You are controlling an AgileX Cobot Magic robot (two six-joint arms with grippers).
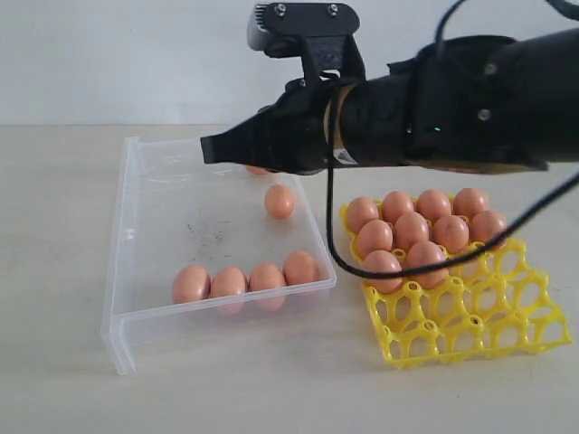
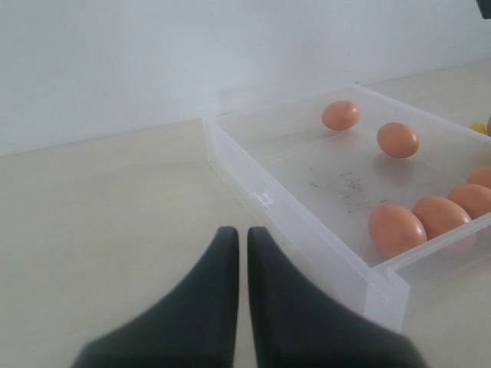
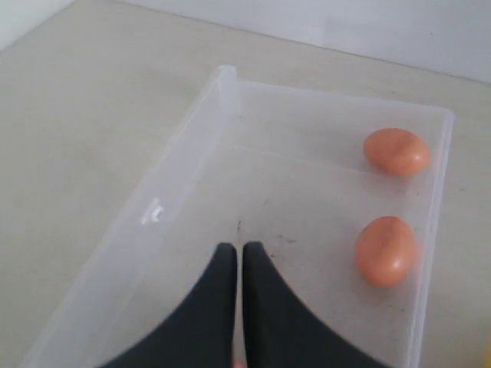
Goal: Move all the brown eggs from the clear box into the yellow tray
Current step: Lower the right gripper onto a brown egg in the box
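Eggs (image 1: pixel 228 282) lie in two places. Six are in the box (image 1: pixel 167 226) on the left. Four sit side by side against its near wall. One (image 1: pixel 280 201) lies alone farther back by the right wall. One (image 1: pixel 256 169) is at the far end, mostly hidden behind the right gripper (image 1: pixel 210 149) in the exterior view.

The other ten sit in the tray (image 1: pixel 470 325), just right of the box. They fill its two far rows, and two more stand in the left cells of the third row.

The right gripper hangs over the near part of the box, its jaws pressed together with nothing between them. Its arm (image 1: pixel 470 99) reaches in from the right, above the tray.

The left gripper (image 2: pixel 242 234) is over the bare table (image 2: pixel 115 215), left of the box. Its fingers are also pressed together and empty.
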